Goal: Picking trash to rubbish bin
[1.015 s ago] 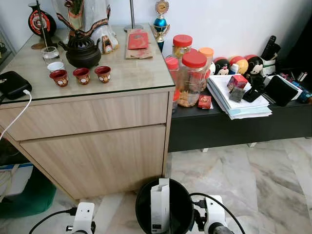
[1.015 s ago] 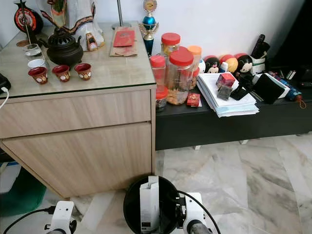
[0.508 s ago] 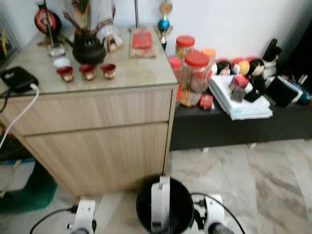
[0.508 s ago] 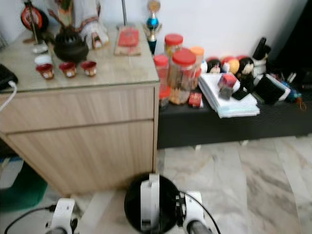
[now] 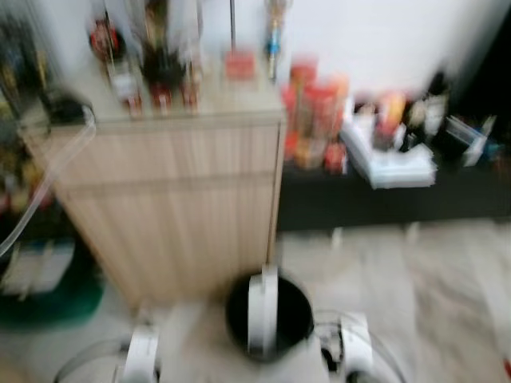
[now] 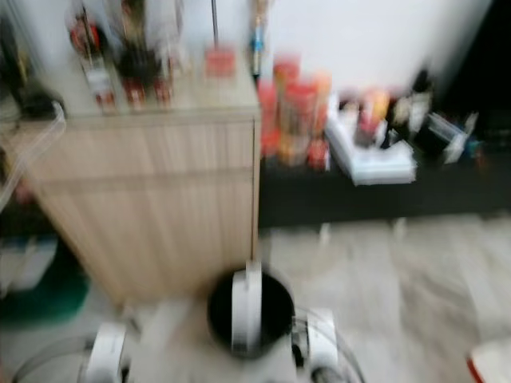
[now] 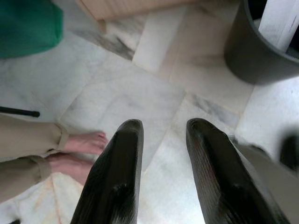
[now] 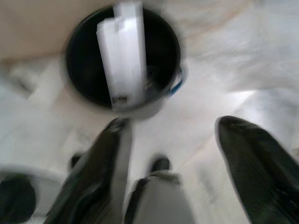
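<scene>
bin: black rubbish bin on the marble floor, just in front of the wooden cabinet; we stand right over it.
trash: tall white carton stands upright inside the bin, top poking above the rim. looks deposited.
left end effector: low over bare floor, fingers moderately apart, holding nothing. bin wall sits near it.
right end effector: fingers spread wide, empty, hanging above the floor just beside the bin.
view quality: both eye views heavily smeared, so we judge the head is moving; clutter on the cabinet top and the black shelf can't be identified.
person: bare feet and trouser cuffs on the floor near the left end effector.
step in hand (judgement): this item is done; we're likely searching for the next piece of trash.
how to do it well: let the view settle before choosing a target, keep both end effectors clear of the bin rim so it doesn't tip, and steer away from the feet.
risk: a pick chosen from blurred frames could be a keepsake, not trash.
</scene>
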Controlling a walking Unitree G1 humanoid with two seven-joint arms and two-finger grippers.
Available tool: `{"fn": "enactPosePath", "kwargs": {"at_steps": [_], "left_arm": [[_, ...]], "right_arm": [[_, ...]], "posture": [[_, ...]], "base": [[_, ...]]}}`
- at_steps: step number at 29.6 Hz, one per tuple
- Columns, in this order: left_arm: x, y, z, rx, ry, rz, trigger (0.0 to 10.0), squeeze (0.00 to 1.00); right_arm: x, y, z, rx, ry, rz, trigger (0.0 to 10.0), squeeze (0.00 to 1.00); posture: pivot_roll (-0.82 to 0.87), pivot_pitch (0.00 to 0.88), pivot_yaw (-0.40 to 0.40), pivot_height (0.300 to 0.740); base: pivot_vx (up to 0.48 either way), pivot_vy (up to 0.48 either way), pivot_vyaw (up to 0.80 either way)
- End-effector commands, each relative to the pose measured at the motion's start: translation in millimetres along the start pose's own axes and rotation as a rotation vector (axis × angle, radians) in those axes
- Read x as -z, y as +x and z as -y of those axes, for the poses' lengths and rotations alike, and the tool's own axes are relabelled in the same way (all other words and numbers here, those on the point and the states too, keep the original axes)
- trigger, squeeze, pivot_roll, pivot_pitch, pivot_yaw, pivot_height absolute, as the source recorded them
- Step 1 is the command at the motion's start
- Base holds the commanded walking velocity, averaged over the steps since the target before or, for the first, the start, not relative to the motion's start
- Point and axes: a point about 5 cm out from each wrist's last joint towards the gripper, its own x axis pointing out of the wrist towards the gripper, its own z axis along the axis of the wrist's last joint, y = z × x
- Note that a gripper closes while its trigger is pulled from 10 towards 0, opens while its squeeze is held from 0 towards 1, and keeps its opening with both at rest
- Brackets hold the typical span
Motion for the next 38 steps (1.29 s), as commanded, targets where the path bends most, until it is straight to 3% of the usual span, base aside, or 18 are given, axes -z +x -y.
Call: {"fn": "enactPosePath", "kwargs": {"at_steps": [1,10,32,38], "left_arm": [[3.0,-0.6,6.2,0.016,-0.008,-0.010,10.0,0.00],[3.3,-0.6,6.5,0.015,-0.009,-0.011,10.0,0.00],[4.6,-0.9,5.6,0.011,-0.011,-0.018,10.0,0.00],[5.6,-1.1,5.6,0.011,-0.010,-0.022,10.0,0.00]], "right_arm": [[-4.5,0.4,6.6,0.014,-0.006,0.010,10.0,0.00],[-3.9,0.3,5.8,0.011,-0.010,0.009,10.0,0.00],[-2.0,0.0,5.6,0.015,0.006,0.001,10.0,0.00],[-2.2,0.3,5.6,0.017,0.006,-0.004,10.0,0.00]], "posture": [[-0.01,0.022,-0.016,0.740],[-0.01,0.028,-0.018,0.740],[-0.01,0.036,-0.019,0.740],[-0.01,0.042,-0.017,0.740]], "base": [[-0.277,0.000,0.00],[-0.279,0.000,0.00],[0.000,0.000,0.00],[0.000,0.000,-0.80]]}}
